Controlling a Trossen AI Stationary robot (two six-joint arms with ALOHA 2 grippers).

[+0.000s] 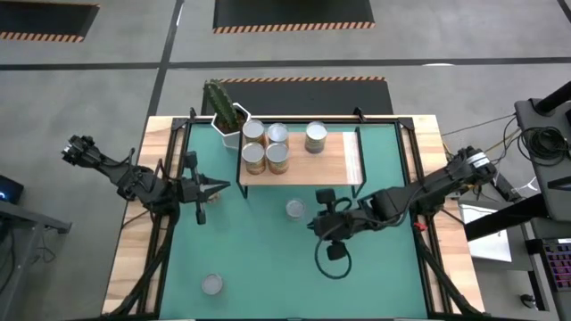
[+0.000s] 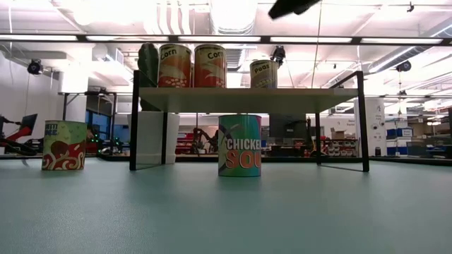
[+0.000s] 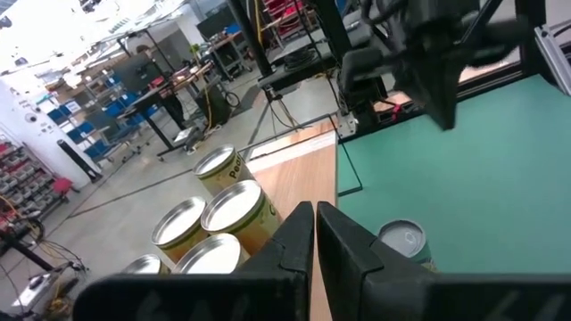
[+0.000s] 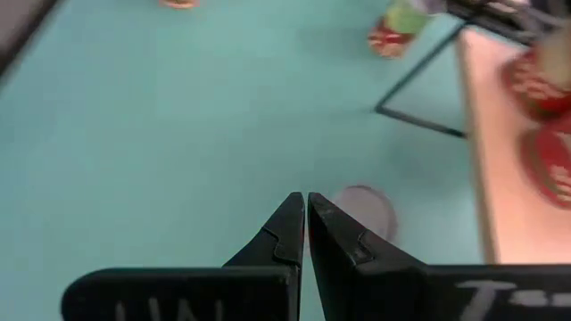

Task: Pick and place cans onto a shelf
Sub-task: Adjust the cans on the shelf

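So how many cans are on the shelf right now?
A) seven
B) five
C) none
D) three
B: the high view shows five cans on the shelf, while one stands on the mat in front of it, another near the mat's front-left corner and a third under the left gripper.

- Eight cans: five on the shelf [image 1: 339,165], three on the green mat [image 1: 268,259].
- One cactus pot [image 1: 227,129].
- Two robot arms.
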